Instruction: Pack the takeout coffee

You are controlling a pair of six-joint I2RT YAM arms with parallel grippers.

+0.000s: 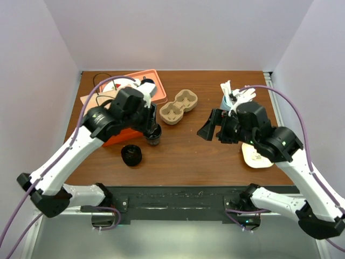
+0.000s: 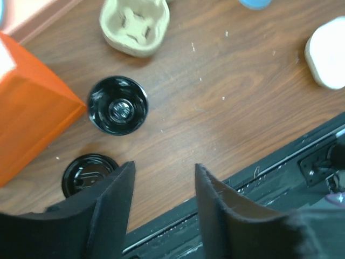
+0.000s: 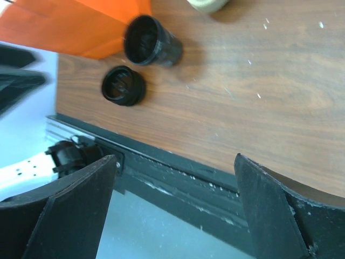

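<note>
Black and about half open, the jaws of your left gripper (image 2: 164,199) hold nothing; it hangs open over the brown wooden table (image 2: 242,108). Just off its left jaw lies a low, round black plastic lid-like piece (image 2: 86,174); that is not your target. A little farther out stands the takeout coffee (image 2: 117,105), a small black plastic cup whose top is open, with no lid on it; it is upright on the table at the corner of the orange box (image 2: 27,124), and you cannot tell whether the two touch. Beyond it sits the beige moulded-pulp cup carrier (image 2: 135,24), near the cup but apart from it.

Treat the cup as light and empty; its plastic wall is probably soft enough to buckle under a hard squeeze. Take hold across the plastic wall just below the open rim; approach from the side away from the box; keep it upright.

Your right gripper (image 3: 175,199) is spread open, holding nothing, well apart from the cup.
</note>
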